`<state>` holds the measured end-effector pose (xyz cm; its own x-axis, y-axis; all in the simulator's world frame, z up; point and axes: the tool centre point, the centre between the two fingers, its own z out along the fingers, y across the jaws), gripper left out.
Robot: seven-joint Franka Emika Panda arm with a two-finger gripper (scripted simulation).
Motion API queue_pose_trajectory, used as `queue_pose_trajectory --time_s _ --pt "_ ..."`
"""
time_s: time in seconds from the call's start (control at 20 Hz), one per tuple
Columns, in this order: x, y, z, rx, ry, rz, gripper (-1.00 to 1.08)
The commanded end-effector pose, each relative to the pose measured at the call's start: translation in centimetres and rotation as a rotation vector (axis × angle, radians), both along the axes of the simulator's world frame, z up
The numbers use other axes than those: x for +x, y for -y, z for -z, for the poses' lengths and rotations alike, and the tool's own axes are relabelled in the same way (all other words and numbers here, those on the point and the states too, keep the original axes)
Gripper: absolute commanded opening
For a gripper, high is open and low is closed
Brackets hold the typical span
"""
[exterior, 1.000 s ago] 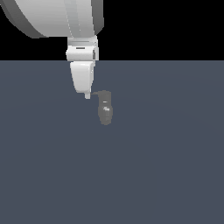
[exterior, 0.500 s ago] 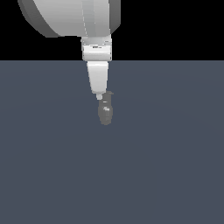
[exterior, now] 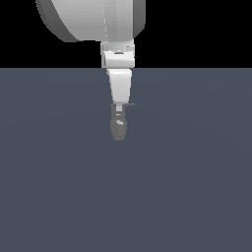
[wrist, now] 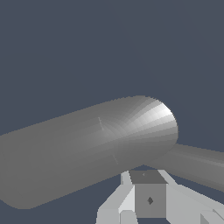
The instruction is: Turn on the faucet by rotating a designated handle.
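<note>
No brand, label or writing could be read anywhere in either view. One faucet (exterior: 118, 129) stood alone on the flat slate-grey counter (exterior: 187, 187), slightly toward the exterior view's left of centre and a little above the middle of the frame, its stubby rounded grey body upright. One white robot arm (exterior: 120, 83) came down from the top of the exterior view, tapering to a single end effector (exterior: 118, 109) that sat directly over the top of the faucet, overlapping it so that touching or just above could not be told apart. One handle (exterior: 129, 104) showed there only as a thin grey sliver projecting toward the exterior view's right at the level of the end effector's tip. In the wrist view the faucet body (wrist: 87, 151) filled much of the picture as a large grey cylinder with a bright rounded end, a narrower grey bar (wrist: 197, 164), apparently the handle, ran off from behind it, and pale end effector parts (wrist: 148, 199) lay just beside the body. Whether the fingers were apart or together could not be told.
</note>
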<state>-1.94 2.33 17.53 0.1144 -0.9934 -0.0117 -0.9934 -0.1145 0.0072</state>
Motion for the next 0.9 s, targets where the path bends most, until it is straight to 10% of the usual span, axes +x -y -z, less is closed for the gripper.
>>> queue_pose_trajectory --time_s 0.0,0.85 --pt "1.1 2.0 0.1 -0.004 0.01 0.022 -1.0" --pt "4.4 8.1 0.2 -0.011 0.008 0.052 -1.0"
